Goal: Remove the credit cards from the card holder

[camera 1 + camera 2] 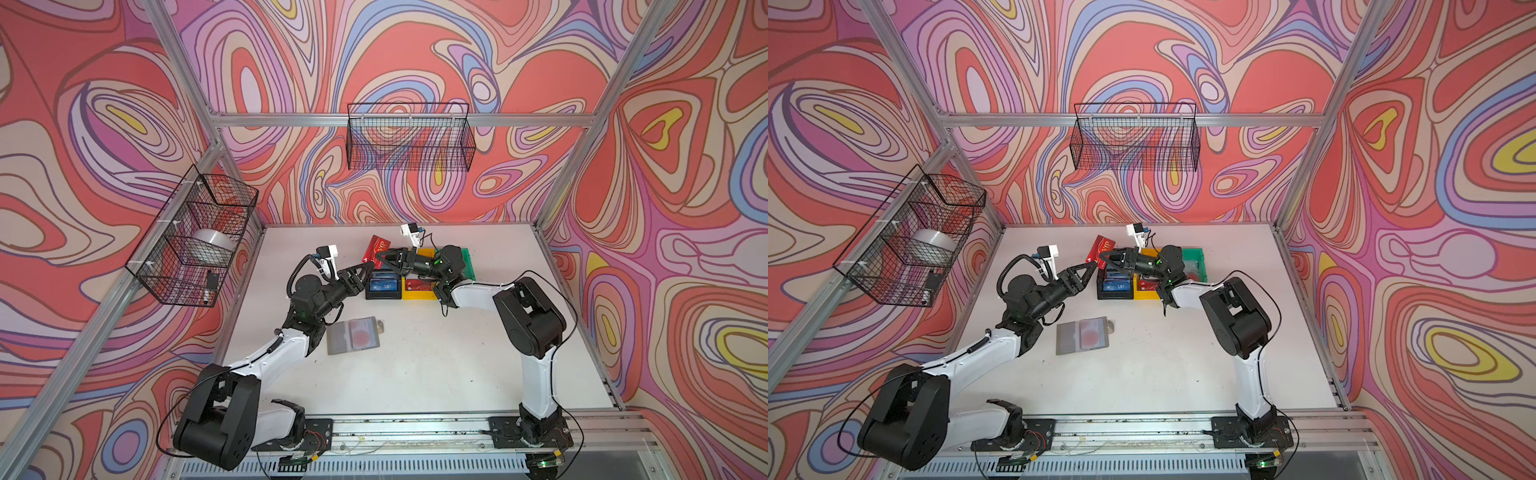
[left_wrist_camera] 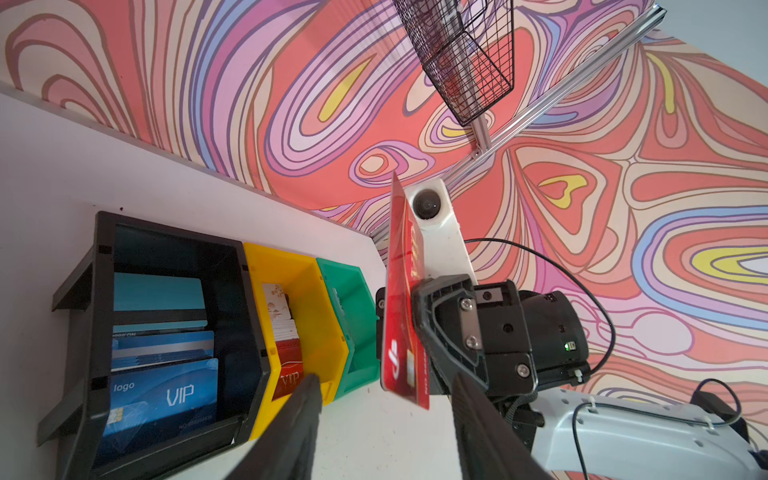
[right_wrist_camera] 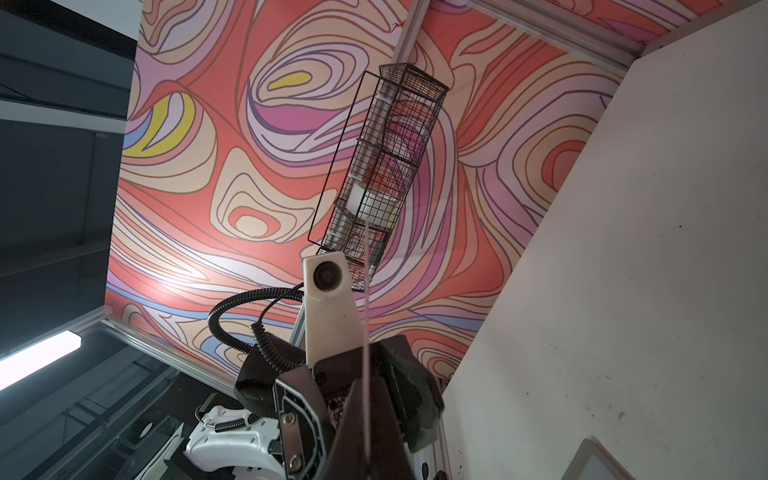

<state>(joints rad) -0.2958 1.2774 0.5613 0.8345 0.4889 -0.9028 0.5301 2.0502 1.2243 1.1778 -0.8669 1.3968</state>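
Right gripper is pinched tight on a red card and holds it up on its edge in the air. Left gripper is right next to it, tip to tip, with its jaws half open and nothing in them. In the left wrist view its two fingers stand on each side of the card but do not touch it.

So this card is out, I think, and the step now is to hand it over. Below the right gripper, a bit toward its own arm, sits the yellow bin with other red cards in it, and next to that the black bin with blue cards. The next move likely needs the right gripper to hold the card still for the left one, then let go. The left gripper should close on the card first.

The card holder lies flat on the bench, closer to the robot than the left gripper, near that arm's wrist. A whitish card with a red spot is still inside it, so the job is not done.

The right arm bends low and reaches sideways, its gripper pointing at the left one. The left arm bends at the elbow and reaches out and up to meet it.
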